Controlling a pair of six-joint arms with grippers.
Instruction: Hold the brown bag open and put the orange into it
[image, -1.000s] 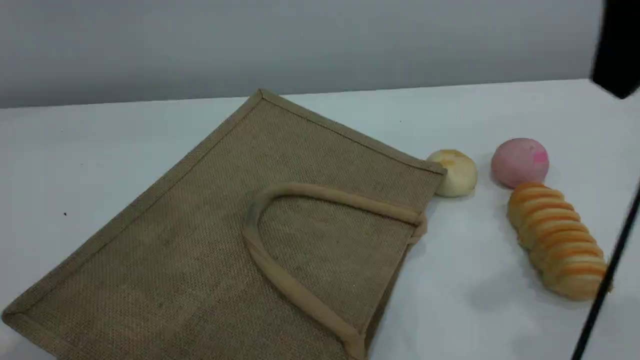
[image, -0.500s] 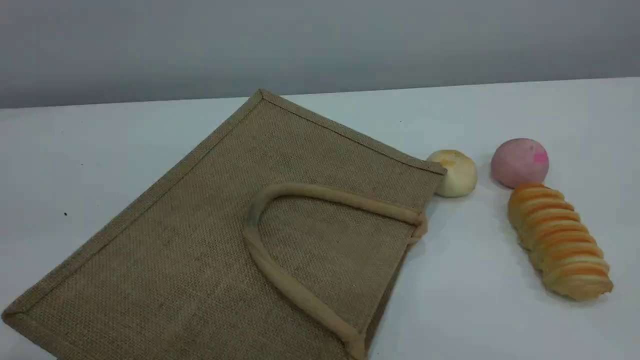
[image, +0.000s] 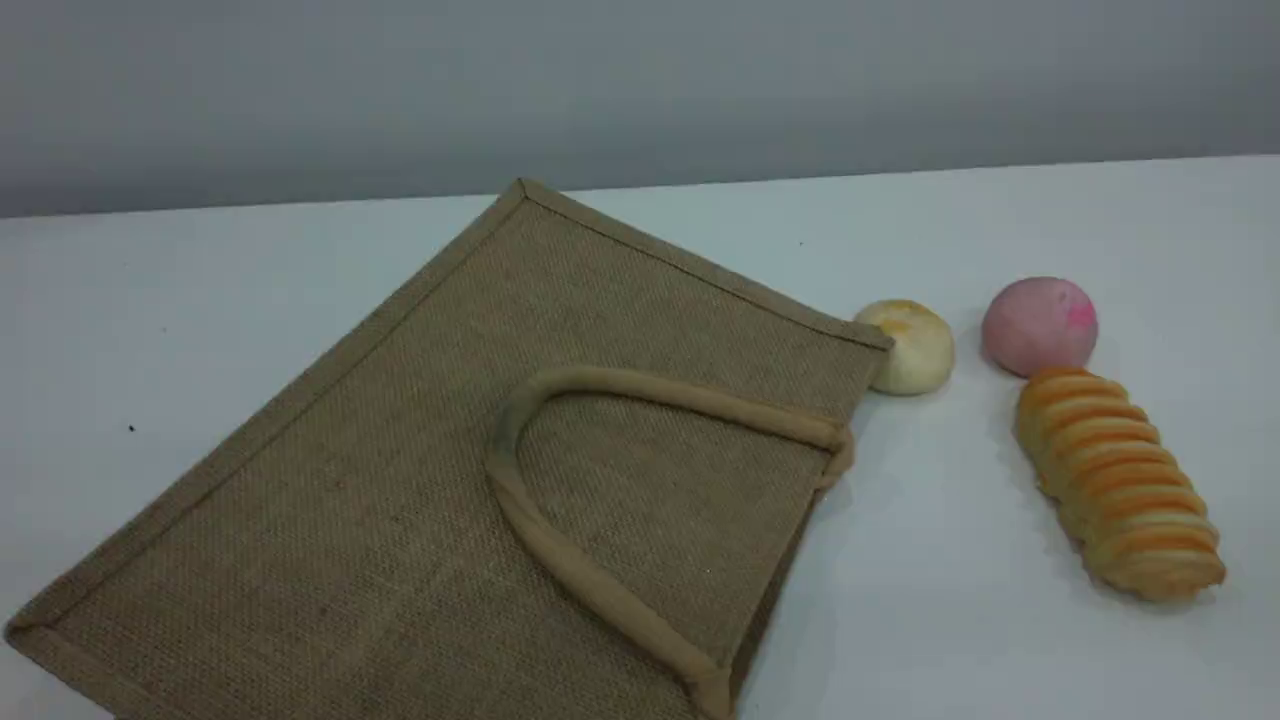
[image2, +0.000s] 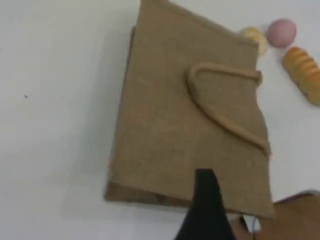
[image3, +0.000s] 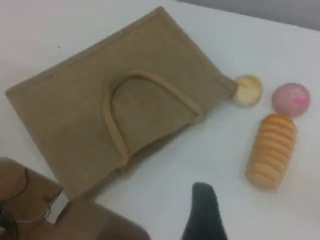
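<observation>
I see the brown bag (image: 450, 480) lying flat on the table (image: 950, 600), its loop handle (image: 600, 385) folded onto its top face. A pale bun (image: 910, 345) touches its far right corner, with a pink ball (image: 1040, 325) and a striped roll (image: 1115, 480) beyond. My left gripper (image2: 205, 210) and my right gripper (image3: 202, 215) are held high above the table, away from the bag, both spread and empty.
</observation>
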